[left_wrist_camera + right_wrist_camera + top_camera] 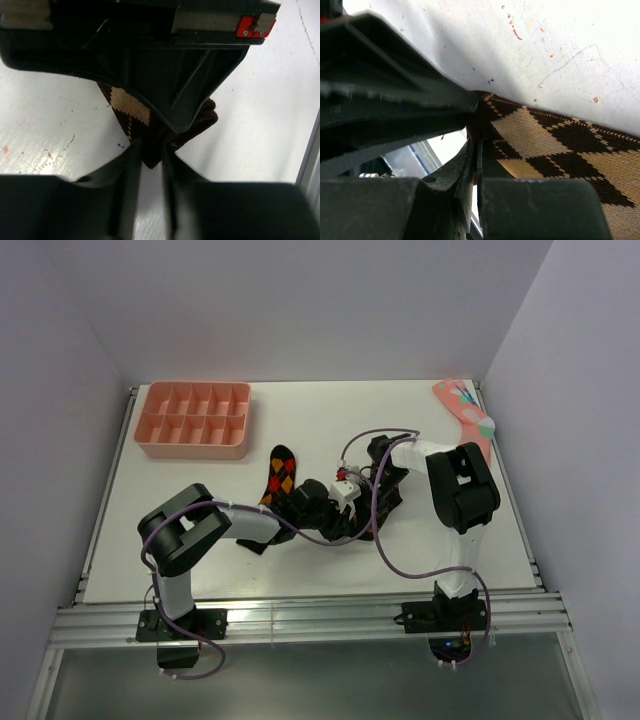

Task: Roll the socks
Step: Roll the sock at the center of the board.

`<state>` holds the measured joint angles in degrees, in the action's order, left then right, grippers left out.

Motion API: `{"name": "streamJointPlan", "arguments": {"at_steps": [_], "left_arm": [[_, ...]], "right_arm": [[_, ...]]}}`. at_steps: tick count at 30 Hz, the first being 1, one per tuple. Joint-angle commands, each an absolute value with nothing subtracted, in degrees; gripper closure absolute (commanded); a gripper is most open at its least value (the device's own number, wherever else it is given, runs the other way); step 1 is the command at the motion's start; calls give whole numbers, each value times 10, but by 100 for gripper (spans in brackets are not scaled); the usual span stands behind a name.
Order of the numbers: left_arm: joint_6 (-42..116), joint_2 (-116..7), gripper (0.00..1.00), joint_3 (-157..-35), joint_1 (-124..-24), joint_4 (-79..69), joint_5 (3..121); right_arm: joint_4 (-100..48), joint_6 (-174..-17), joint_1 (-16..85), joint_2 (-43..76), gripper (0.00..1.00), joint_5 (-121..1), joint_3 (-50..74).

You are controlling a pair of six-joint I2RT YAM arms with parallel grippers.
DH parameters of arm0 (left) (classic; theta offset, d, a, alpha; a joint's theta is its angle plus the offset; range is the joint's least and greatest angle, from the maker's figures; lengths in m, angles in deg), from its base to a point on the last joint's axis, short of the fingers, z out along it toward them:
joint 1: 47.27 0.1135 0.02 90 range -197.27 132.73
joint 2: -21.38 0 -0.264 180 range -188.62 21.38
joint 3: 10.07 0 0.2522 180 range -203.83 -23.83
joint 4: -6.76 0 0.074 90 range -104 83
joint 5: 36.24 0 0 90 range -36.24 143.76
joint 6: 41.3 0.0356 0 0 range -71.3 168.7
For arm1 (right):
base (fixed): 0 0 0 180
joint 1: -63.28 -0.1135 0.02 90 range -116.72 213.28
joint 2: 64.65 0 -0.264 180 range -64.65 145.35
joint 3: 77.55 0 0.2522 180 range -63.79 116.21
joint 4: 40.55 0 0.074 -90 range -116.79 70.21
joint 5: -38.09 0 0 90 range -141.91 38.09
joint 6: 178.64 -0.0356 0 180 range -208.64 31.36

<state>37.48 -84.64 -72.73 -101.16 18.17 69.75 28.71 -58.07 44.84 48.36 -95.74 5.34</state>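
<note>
The left gripper (150, 152) is closing on a dark corner of the tan-diamond sock (560, 145), its two fingers still slightly open at the fabric at the bottom of the left wrist view. The right gripper (474, 152) meets it nose to nose, its jaws pressed together on the thin edge of the same sock. From that pinch the sock's long axis runs toward the lower right of the right wrist view, along the table (200, 530), so a roll would likely have to travel along that line. In the top view both grippers sit mid-frame, and the red-diamond sock (282, 472) lies just to their left, nearer the left arm. The tray (195, 451) is upper left, the pink sock (462, 405) upper right
</note>
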Motion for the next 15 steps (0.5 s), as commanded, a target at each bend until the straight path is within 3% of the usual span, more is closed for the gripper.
{"name": "streamJointPlan", "arguments": {"at_steps": [1,8,12,15], "left_arm": [[385,-857,77,-752,-1017,191,698],[383,-861,100,-760,-1018,181,706],[381,-861,100,-766,-1018,169,712],[379,-859,100,-777,-1018,145,712]], "right_arm": [[290,-576,453,479,97,-960,64],[265,-588,453,471,97,-951,48],[245,-602,453,461,90,-939,39],[209,-620,455,425,78,-923,20]]}}
